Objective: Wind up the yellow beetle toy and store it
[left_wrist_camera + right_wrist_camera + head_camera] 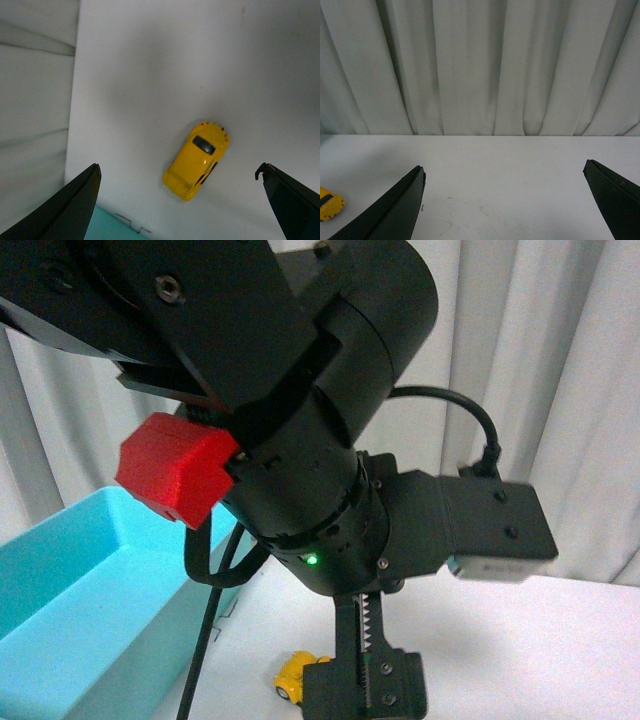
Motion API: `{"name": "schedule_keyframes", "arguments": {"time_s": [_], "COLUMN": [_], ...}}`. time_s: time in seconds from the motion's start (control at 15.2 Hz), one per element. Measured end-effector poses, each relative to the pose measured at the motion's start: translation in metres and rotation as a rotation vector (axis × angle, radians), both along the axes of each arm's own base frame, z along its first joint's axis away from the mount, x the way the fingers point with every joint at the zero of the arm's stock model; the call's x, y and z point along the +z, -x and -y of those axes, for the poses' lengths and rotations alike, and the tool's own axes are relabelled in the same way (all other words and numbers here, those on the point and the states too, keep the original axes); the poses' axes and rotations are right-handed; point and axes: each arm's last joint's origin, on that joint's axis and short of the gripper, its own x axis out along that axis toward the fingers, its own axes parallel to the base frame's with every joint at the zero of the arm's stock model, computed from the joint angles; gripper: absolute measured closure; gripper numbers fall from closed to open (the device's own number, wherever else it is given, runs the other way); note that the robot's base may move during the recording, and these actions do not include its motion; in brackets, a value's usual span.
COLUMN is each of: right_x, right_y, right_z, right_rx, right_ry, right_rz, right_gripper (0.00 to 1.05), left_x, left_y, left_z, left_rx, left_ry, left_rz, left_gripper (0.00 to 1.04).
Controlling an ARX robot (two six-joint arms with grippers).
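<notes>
The small glossy yellow beetle toy [196, 161] is sitting on the white surface [150, 60], near the turquoise plastic bin [90, 600]. The left gripper [179, 169] is hanging over it, fingers spread wide apart. The right gripper [504, 166] is likewise gaping wide, off to the toy's side.

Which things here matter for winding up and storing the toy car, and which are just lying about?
For the job: yellow beetle toy; turquoise bin, likely its storage.
Background only: white table; pale curtain.
</notes>
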Motion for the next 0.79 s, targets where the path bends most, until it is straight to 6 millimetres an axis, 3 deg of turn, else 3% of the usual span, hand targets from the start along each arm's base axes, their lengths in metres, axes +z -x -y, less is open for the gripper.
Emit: {"name": "schedule_keyframes", "arguments": {"time_s": [0.26, 0.59, 0.79], "right_x": [0.0, 0.0, 0.0], "right_y": [0.0, 0.0, 0.0], "right_z": [0.0, 0.0, 0.0], "right_rx": [0.0, 0.0, 0.0], "right_ry": [0.0, 0.0, 0.0], "right_rz": [0.0, 0.0, 0.0], "right_gripper": [0.06, 0.06, 0.06], "left_x": [-0.028, -0.045, -0.065], "left_y": [-0.016, -0.034, -0.038], "left_z": [0.009, 0.021, 0.021], "left_rx": [-0.198, -0.079, -0.034], "left_ry": [-0.353, -0.368, -0.363], "left_rz": [-0.02, -0.09, -0.138], "left_gripper": [0.07, 0.07, 0.07]}}
